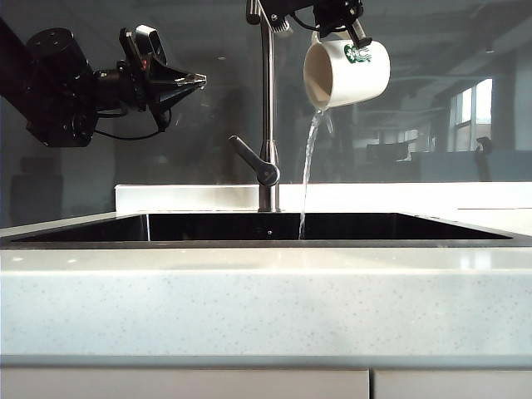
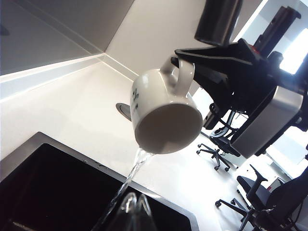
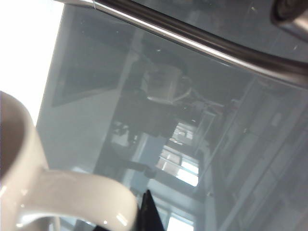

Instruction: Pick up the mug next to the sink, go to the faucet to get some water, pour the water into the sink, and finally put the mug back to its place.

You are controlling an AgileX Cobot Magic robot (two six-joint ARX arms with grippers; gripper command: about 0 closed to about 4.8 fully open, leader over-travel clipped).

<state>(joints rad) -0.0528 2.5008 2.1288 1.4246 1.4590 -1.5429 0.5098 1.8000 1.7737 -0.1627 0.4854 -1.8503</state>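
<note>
Pale speckled stone makes the worktop, and the sink is set into it, wide, dark and glossy inside, with a thin steel rim. Behind the sink runs a low white ledge, and above it a grey glass wall.

The faucet stands at the back edge of the sink, about at its middle, with a tall straight neck and a lever low on its side, angled up to the left of the neck.

The left gripper hangs high above the left part of the sink, well apart from the faucet, pointing toward it. Its jaws are together and it holds nothing.

The right gripper is high above the sink, just right of the faucet neck. It is closed on the handle of the mug. The mug is white with a green round logo and is tilted with its mouth down and to the left, near the faucet neck.

From the lip of the mug, water falls in a thin clear stream into the sink, a little right of the faucet base.
</note>
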